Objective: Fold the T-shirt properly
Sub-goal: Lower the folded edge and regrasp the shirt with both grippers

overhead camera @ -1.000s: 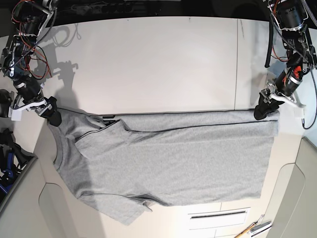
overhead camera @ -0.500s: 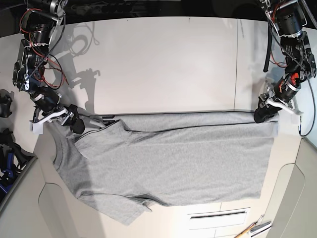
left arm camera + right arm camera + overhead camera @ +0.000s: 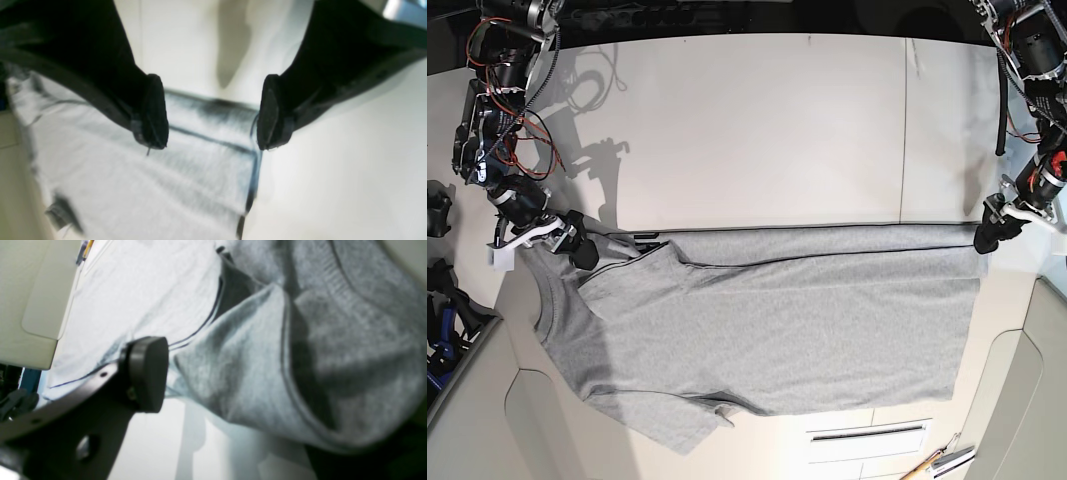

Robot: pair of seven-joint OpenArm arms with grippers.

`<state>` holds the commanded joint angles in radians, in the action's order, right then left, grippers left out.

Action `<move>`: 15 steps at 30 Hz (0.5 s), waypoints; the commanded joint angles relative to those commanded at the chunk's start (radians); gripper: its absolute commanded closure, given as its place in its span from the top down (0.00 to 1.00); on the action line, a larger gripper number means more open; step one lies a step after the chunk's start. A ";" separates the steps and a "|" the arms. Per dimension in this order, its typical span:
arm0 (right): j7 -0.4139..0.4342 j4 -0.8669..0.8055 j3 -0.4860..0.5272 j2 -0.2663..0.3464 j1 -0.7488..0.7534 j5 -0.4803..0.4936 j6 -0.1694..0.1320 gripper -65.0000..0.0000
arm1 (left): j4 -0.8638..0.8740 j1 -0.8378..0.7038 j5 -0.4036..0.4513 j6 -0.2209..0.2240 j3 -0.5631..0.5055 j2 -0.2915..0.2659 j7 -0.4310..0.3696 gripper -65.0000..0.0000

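T-shirt [image 3: 777,330] is found laid out across the white table [image 3: 757,110], its plain heather-grey fabric being presented to the base view. A long, nearly straight edge is formed on the side towards the arms, and a narrow band of cloth is seen along it, bounded by a dark seam or fold line. The end on the base view's left is rumpled: loose layers are bunched there, and a pointed flap is extended at the lower left. The opposite end is laid much flatter, with layered edges visible at its corner.

Left gripper [image 3: 213,113] is observed at the flatter end, by the upper corner of the garment. Its fingers are held apart, and the corner is seen in the space between them; no grip on the cloth is shown.

Right gripper [image 3: 240,396] is positioned at the rumpled end. Its fingers are likewise spread wide. A raised fold of grey fabric is seen between them, and one finger is partly covered by that cloth. Whether the fold is touched by the other finger cannot be told.

Pencil-like item [image 3: 919,468] is noted on the table near the lower edge of the base view, apart from the garment.
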<state>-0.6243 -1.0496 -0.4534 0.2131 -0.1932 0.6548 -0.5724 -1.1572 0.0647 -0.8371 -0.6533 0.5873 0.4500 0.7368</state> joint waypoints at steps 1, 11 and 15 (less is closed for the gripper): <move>0.000 0.000 0.000 0.000 0.000 0.000 0.000 0.68 | 0.000 -0.002 0.018 0.014 0.000 -0.006 -0.021 0.70; 0.002 0.000 0.000 0.000 0.001 -0.001 0.000 0.68 | 0.001 0.002 0.188 0.156 -0.139 -0.039 -0.158 0.69; 0.002 0.000 0.000 -0.001 0.002 0.000 0.000 0.68 | 0.001 0.005 0.229 0.171 -0.150 -0.078 -0.158 0.69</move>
<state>-0.6220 -1.0496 -0.4530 0.2123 -0.1913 0.6552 -0.5724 -1.1564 0.0696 -0.6086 -0.4824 0.4377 0.3717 0.5785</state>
